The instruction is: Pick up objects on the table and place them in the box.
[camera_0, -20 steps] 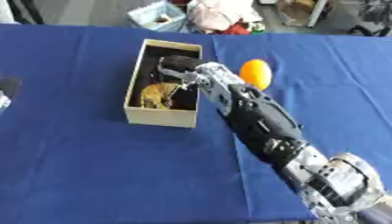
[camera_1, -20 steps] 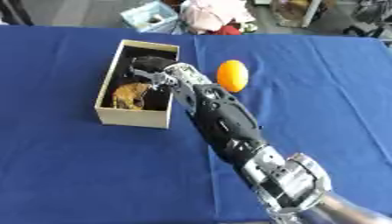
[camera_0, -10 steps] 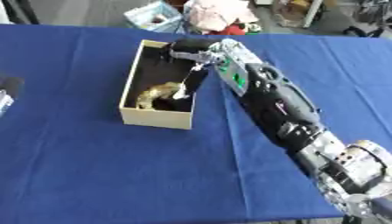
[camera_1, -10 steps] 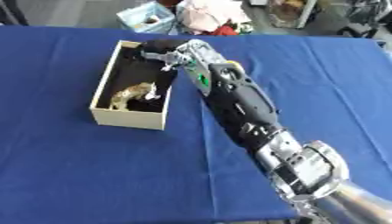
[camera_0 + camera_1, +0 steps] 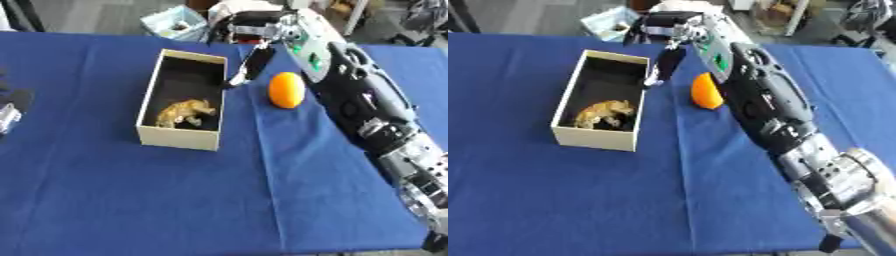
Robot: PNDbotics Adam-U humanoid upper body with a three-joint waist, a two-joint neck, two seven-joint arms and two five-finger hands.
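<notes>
One box stands on the blue bench, below and to the left of our right hand, and a small golden-brown figure lies inside it. Our right hand is raised above the far edge of the bench with spread fingers; a dark thing hangs under it, but we cannot tell if the hand grips it. Just below the hand, beside our forearm, an orange ball rests on the cloth. Our left hand shows in part at the far left edge of the left eye view.
</notes>
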